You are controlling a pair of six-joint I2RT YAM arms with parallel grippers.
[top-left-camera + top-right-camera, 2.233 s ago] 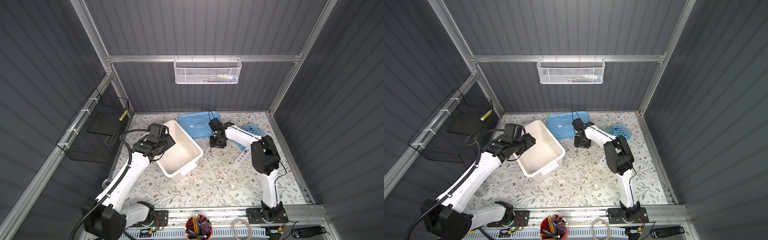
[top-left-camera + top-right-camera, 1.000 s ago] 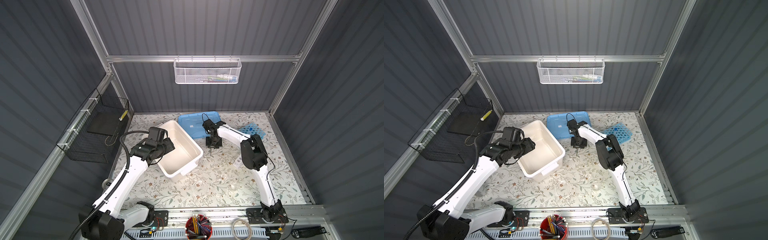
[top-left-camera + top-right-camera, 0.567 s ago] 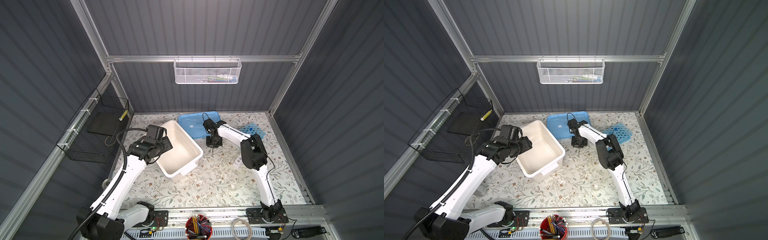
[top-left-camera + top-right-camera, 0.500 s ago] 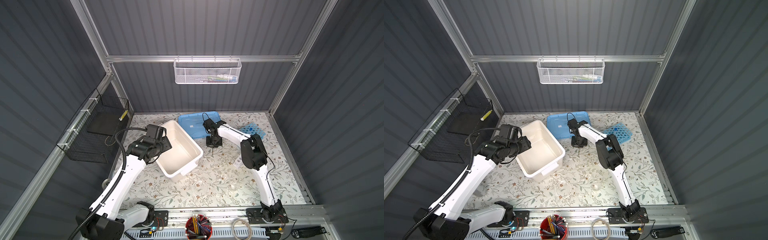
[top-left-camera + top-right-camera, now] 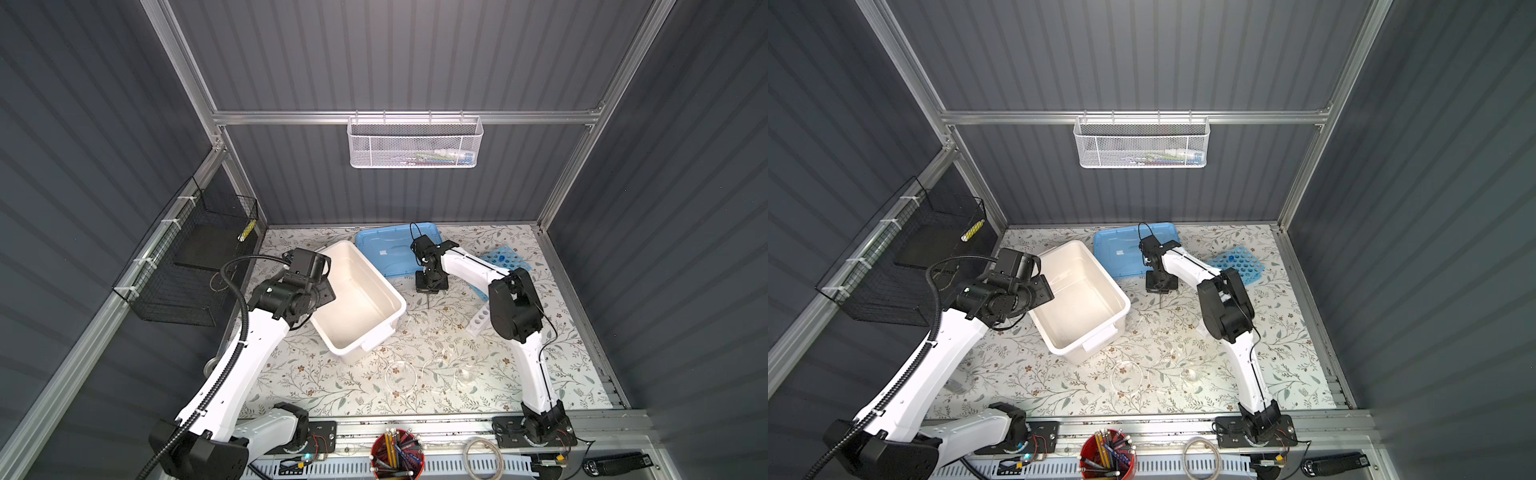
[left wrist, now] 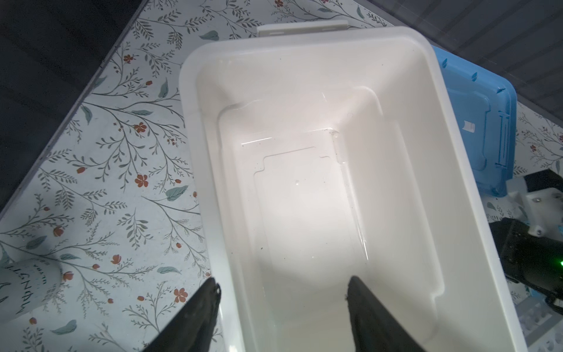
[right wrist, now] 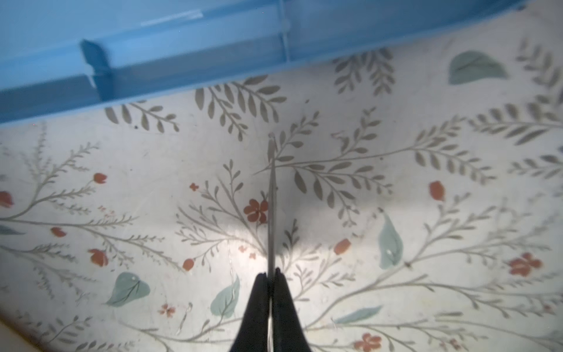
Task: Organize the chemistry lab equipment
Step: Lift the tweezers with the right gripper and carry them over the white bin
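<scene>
The right gripper (image 7: 269, 275) has its two black fingers (image 7: 259, 304) pressed together on the thin metal tweezers (image 7: 271, 198). The tweezers stick straight out past the fingertips as one slim strip. Their free end points toward the edge of the blue lid (image 7: 182, 30) and stops short of it, over the flowered table (image 7: 396, 152). Whether that end touches the table cannot be told. In both top views the tweezers show as a short dark sliver just under the same gripper (image 5: 430, 286) (image 5: 1160, 286).

The left gripper (image 6: 281, 289) stands open with its fingers (image 6: 195, 320) wide apart. One finger is outside the long wall of the white bin (image 6: 187, 100) and the other is over the bin's inside; nothing lies between them. Two glass dishes (image 5: 401, 376) sit well away from either pair of fingers.

A small white label on the blue lid (image 6: 467, 126) is too small to read. A white cylinder (image 6: 27, 286) off to the outer finger's side carries dark lettering that is cut off and not legible.

The right arm rises from its base, bends at a raised elbow and stretches its forearm out, with the wrist turned so the fingers point down. The left arm leans up and forward, its wrist bent over the bin's rim.
</scene>
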